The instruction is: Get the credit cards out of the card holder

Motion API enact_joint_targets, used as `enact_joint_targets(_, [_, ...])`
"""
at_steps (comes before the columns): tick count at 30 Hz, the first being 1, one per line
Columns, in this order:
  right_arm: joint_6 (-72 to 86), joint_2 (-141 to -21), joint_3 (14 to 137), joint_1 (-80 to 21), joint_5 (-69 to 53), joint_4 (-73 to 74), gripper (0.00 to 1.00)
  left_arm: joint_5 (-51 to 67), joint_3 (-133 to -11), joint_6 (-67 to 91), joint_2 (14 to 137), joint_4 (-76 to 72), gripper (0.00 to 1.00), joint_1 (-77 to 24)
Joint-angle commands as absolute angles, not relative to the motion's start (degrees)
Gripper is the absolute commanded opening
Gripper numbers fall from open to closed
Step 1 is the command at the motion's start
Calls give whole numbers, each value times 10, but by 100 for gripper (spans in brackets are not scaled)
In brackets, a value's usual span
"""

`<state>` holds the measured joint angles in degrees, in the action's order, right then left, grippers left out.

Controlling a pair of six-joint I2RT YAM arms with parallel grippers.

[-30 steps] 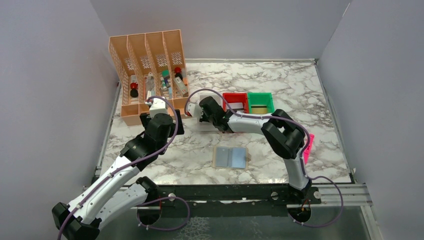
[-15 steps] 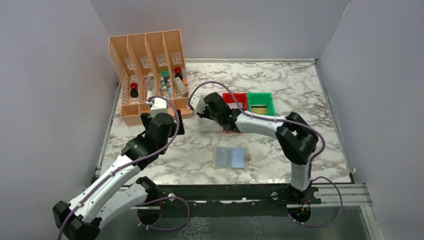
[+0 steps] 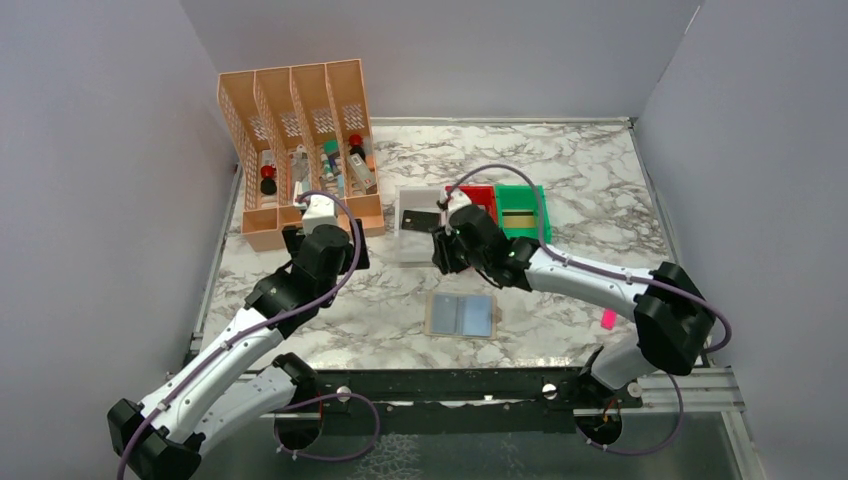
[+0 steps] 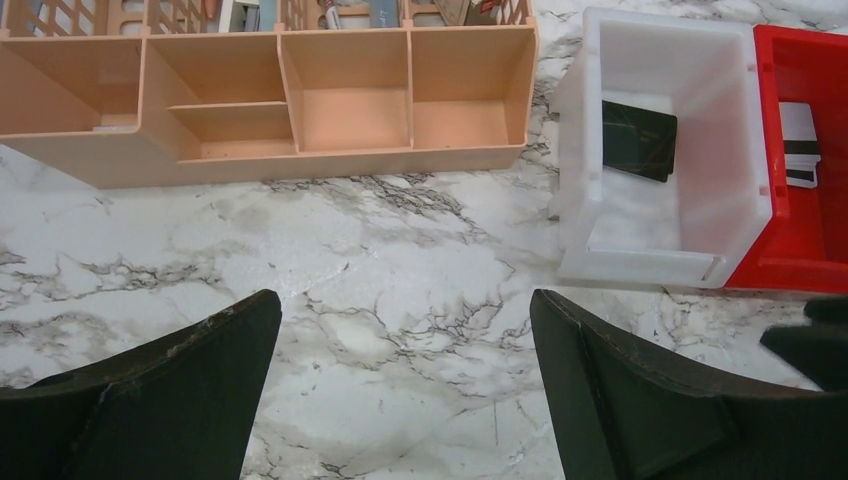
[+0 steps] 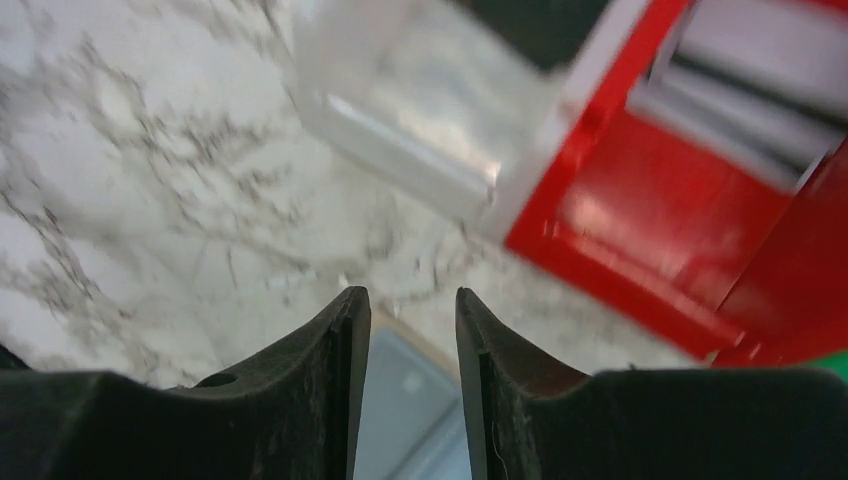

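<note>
The card holder (image 3: 461, 314) lies open and flat on the marble, two blue-grey panels with a tan border; a strip of it (image 5: 410, 400) shows between my right fingers. A black credit card (image 3: 419, 218) (image 4: 638, 140) lies in the white bin (image 3: 405, 247). A silver-grey card (image 4: 800, 140) rests in the red bin (image 3: 472, 192), and a gold-striped card (image 3: 517, 218) in the green bin (image 3: 521, 192). My right gripper (image 3: 442, 255) (image 5: 408, 295) hovers between the bins and the card holder, open and holding nothing. My left gripper (image 3: 322, 240) (image 4: 405, 300) stands wide open over bare marble.
The orange slotted organizer (image 3: 300, 150) (image 4: 270, 110) stands at the back left, just beyond the left gripper. The white bin (image 4: 570, 240) and red bin (image 4: 800, 250) (image 5: 650, 230) sit side by side. A pink marker (image 3: 607, 318) lies near the right arm's elbow.
My right gripper has drawn back from over the white bin toward the card holder and its jaws have opened. The black card now lies in the white bin. The left arm stayed still.
</note>
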<state>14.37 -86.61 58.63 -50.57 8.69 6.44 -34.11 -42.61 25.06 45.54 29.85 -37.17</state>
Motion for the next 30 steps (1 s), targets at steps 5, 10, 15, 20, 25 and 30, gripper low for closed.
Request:
enact_joint_targets(5, [405, -806, 468, -557, 126, 197, 43, -347, -422, 253, 471, 302, 99, -366])
enact_joint_targets(10, [412, -837, 483, -591, 149, 217, 44, -344, -424, 251, 481, 302, 99, -365])
enact_joint_targets(15, [437, -877, 518, -629, 192, 241, 48, -345, -423, 251, 481, 302, 99, -363])
enact_joint_targets(20, [449, -913, 546, -649, 213, 253, 49, -345, -423, 251, 483, 302, 99, -363])
enact_joint_targets(25, [450, -942, 565, -662, 220, 257, 51, -342, -424, 251, 487, 302, 99, -362])
enact_joint_targets(30, [440, -961, 571, -664, 204, 245, 54, -342, -423, 251, 487, 302, 99, -363])
